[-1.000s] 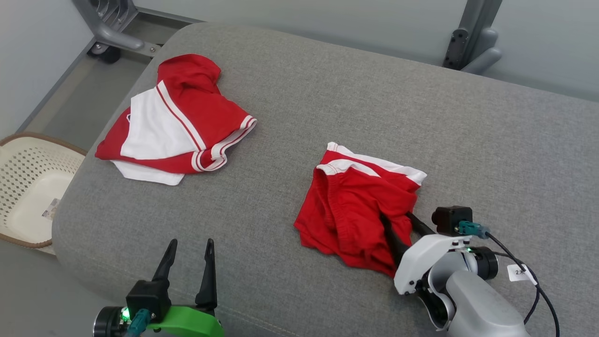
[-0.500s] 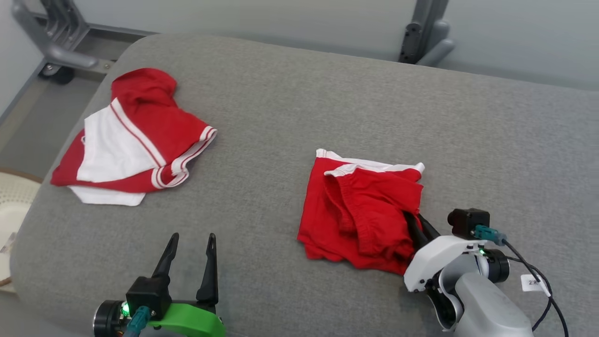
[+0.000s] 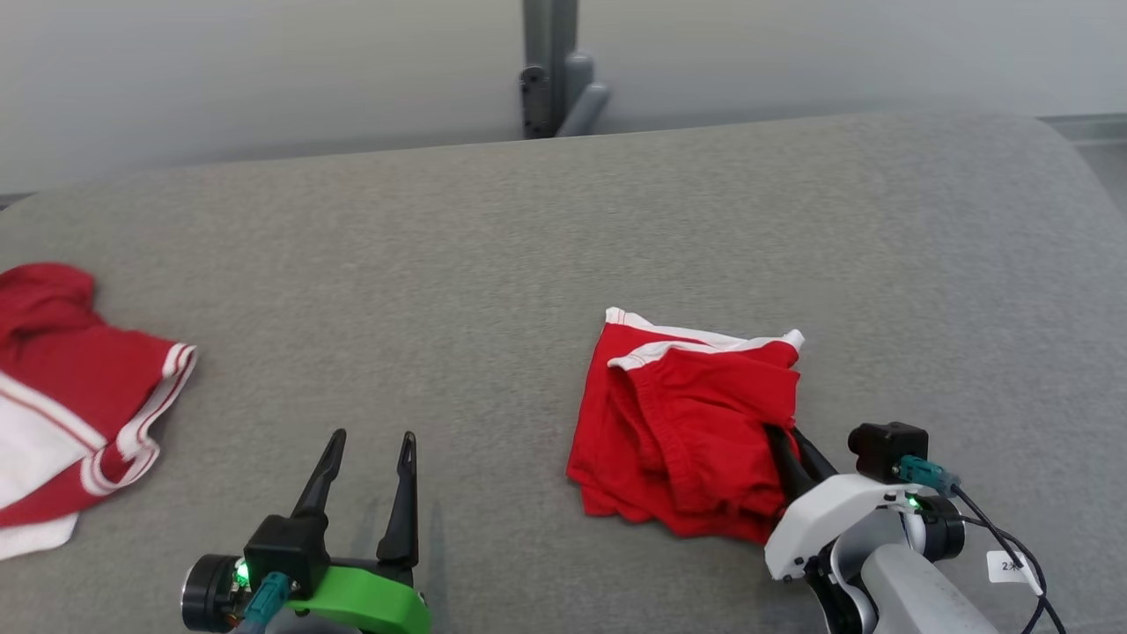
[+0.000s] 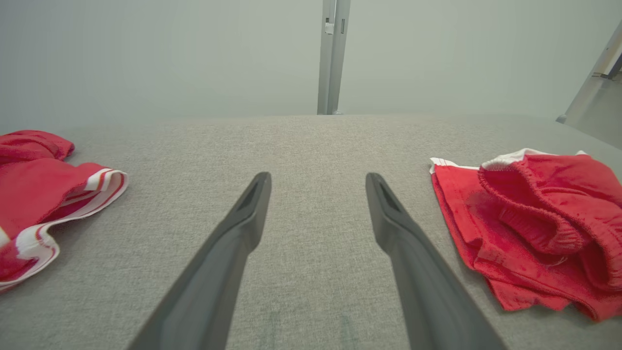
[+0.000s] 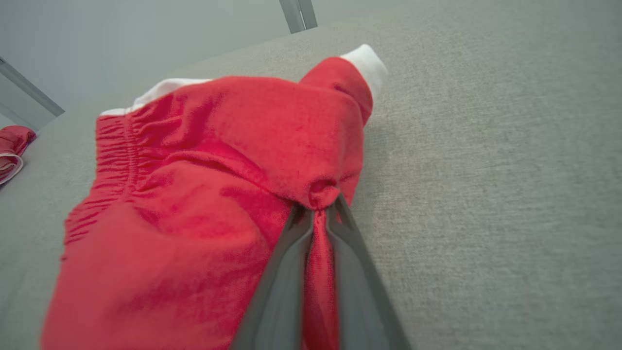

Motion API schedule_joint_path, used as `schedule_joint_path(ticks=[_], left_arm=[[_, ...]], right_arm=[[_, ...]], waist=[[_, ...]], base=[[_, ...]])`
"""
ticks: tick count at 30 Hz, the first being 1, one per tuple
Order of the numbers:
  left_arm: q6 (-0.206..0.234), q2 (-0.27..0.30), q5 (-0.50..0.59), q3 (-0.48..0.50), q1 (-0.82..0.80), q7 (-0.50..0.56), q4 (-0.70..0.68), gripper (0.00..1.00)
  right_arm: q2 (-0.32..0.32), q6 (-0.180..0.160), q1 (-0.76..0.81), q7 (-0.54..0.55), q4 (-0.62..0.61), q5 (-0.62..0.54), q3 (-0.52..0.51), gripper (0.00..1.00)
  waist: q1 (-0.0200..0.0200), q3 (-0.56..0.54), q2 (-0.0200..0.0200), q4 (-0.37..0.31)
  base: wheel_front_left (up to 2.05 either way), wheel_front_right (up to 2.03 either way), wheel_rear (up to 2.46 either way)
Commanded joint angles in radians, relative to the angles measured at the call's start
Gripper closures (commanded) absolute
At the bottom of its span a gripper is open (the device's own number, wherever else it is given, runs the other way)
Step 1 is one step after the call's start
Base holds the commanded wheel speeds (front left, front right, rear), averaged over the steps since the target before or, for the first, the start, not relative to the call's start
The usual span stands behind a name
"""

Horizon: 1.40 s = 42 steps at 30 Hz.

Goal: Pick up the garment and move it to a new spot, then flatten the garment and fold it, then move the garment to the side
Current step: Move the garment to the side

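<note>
Since a second ago the head camera has swung rightward, sliding the whole picture left, and the right claw [image 3: 792, 453] has gone from spread to clenched on the red shorts [image 3: 687, 423], which have been dragged rightward over the grey cushion [image 3: 528, 246]. Seen from the head, the shorts sit crumpled just ahead and to the left of that claw, their near right corner swallowing its fingertips and their white trim on the far side. The left claw [image 3: 370, 471] stands released over bare cushion with nothing between its fingers. The shorts are well off to its right and a red-and-white garment [image 3: 79, 414] well off to its left, at the picture's edge. A metal post [image 3: 550, 70] rises past the cushion's far edge. From the left wrist, the two fingers [image 4: 233, 253] stand wide apart with only grey fabric between them. The shorts lie near the right finger but apart from it, the other garment lies farther out on the left, and the post is straight ahead of the tips. From the right wrist, the fingers [image 5: 286, 272] are almost together with a fold of red cloth squeezed between them, puckered into a knot at the tips. The rest of the shorts spreads ahead and to the claw's left, gathered elastic on the left and white trim at the far end, with bare cushion on the claw's right.
</note>
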Motion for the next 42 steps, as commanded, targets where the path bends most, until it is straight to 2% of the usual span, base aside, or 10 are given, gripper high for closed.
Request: schedule_joint_path(ticks=[1,3,7,14,21,26,36,40,41,42], left_arm=[[-0.005,0.003,0.009,-0.002,-0.018,-0.003,-0.003,0.0],[-0.01,0.003,0.014,-0.01,-0.034,-0.003,-0.009,0.0],[-0.015,0.003,0.026,-0.026,-0.065,-0.003,-0.027,0.0],[-0.032,0.004,0.064,-0.039,-0.116,-0.003,-0.042,0.0],[-0.051,0.009,0.093,-0.033,-0.163,-0.003,-0.048,0.0],[-0.059,0.024,0.116,-0.03,-0.21,-0.003,-0.064,0.0],[-0.058,0.02,0.133,-0.021,-0.255,-0.003,-0.106,0.0],[-0.057,0.019,0.135,-0.012,-0.257,-0.003,-0.113,0.0],[-0.057,0.02,0.135,-0.01,-0.257,-0.003,-0.114,0.0],[-0.057,0.021,0.137,-0.008,-0.257,-0.003,-0.115,0.0]], right_arm=[[-0.004,-0.001,0.014,-0.004,-0.011,-0.002,0.007,1.0],[-0.004,-0.001,0.024,-0.003,-0.032,0.003,0.02,1.0],[-0.003,-0.001,0.027,0.0,-0.066,0.03,0.042,1.0],[-0.002,-0.001,-0.005,-0.002,-0.112,0.058,0.065,1.0],[-0.008,-0.001,-0.112,-0.003,-0.099,0.007,0.048,1.0],[-0.064,-0.001,-0.276,-0.004,-0.02,-0.054,-0.026,1.0],[-0.325,-0.001,-0.534,-0.004,0.239,-0.267,-0.277,1.0],[-0.381,-0.001,-0.574,-0.003,0.297,-0.38,-0.401,1.0],[-0.395,-0.001,-0.579,-0.003,0.302,-0.412,-0.434,0.7],[-0.401,-0.001,-0.582,-0.003,0.307,-0.437,-0.472,0.19]], waist=[[0.0,-0.025,0.0099,-0.223],[0.0,-0.008,0.0099,-0.299],[0.0,0.031,0.0099,-0.364],[0.0,0.134,0.0099,-0.386],[0.0,0.24,0.0099,-0.309],[0.0,0.34,0.0099,-0.21],[0.0,0.438,0.0099,-0.061],[0.0,0.448,0.0099,-0.045],[0.0,0.448,0.0099,-0.043],[0.0,0.448,0.0099,-0.043]], base=[[0.0,0.0,0.0],[0.0,0.0,0.0],[0.0,0.0,0.0],[0.0,0.0,0.0],[0.0,0.0,0.0],[0.0,0.0,0.0],[0.0,0.0,0.0],[0.0,0.0,0.0],[0.0,0.0,0.0],[0.0,0.0,0.0]])
